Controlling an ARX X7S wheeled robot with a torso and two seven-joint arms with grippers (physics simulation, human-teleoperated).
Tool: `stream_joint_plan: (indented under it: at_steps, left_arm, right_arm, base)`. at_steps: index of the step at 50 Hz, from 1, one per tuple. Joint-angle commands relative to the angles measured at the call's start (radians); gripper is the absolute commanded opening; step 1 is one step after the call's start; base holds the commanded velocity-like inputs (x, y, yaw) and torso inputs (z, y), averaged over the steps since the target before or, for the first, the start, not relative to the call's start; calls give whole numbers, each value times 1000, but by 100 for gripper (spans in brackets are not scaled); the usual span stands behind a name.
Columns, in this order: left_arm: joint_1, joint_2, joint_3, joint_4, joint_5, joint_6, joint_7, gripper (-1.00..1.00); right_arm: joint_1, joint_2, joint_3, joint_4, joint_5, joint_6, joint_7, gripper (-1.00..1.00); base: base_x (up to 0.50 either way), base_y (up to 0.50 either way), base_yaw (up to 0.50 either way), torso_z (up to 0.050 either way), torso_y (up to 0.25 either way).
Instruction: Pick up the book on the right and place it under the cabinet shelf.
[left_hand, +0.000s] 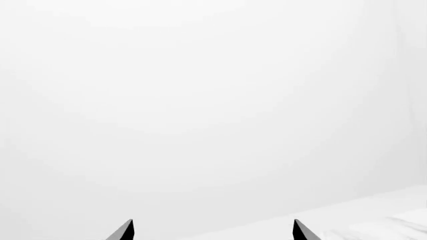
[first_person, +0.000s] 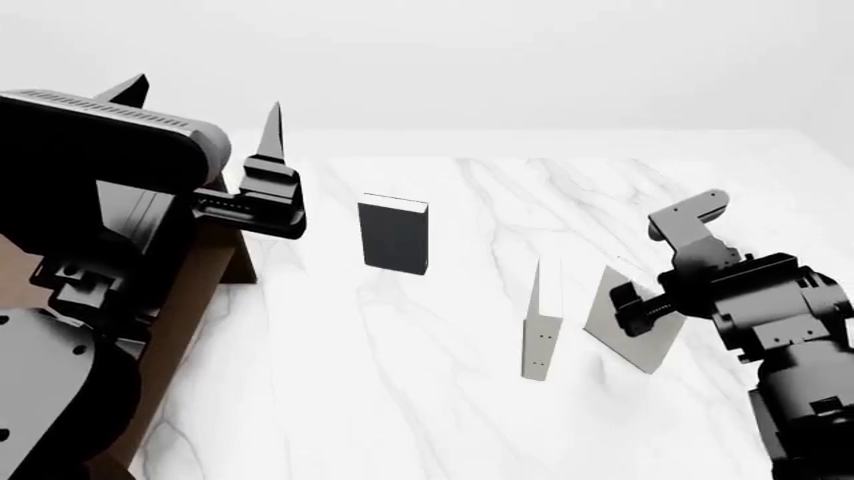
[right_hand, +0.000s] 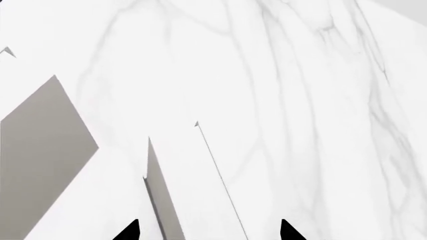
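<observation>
Off-white, the book (first_person: 631, 332) stands on the marble worktop (first_person: 441, 400) at four o'clock, not yet grasped by the right end effector (first_person: 638, 312); carrying to the cabinet shelf (first_person: 187, 300) is left. The left end effector (left_hand: 212, 231) is spread.

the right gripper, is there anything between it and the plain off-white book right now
Nothing visible. In the head view the right gripper is already against the book, which stands tilted on the marble table. The dotted-spine book stands beside it, toward the cabinet shelf side.
</observation>
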Motion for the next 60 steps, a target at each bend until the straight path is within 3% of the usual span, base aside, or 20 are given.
stream_joint_plan:
  at_steps: [1, 39, 40, 60]
  left_arm:
    - [3, -2, 2, 1, -8, 2, -7, 100]
    - [-15, -3, 15, 8, -43, -23, -40, 100]
    - [-16, -3, 15, 9, -44, -24, -41, 100]
    - [-7, -12, -10, 32, -73, -33, -50, 100]
  right_arm:
    - [12, -31, 4, 121, -5, -78, 3, 100]
    - [-17, -53, 95, 202, -73, -132, 11, 100]
    - [-17, -53, 97, 202, -75, -133, 11, -100]
    - [-5, -54, 115, 196, -97, -153, 15, -100]
  base:
    - [0, 0, 0, 0, 0]
    - [0, 0, 0, 0, 0]
    - [0, 0, 0, 0, 0]
    - [0, 0, 0, 0, 0]
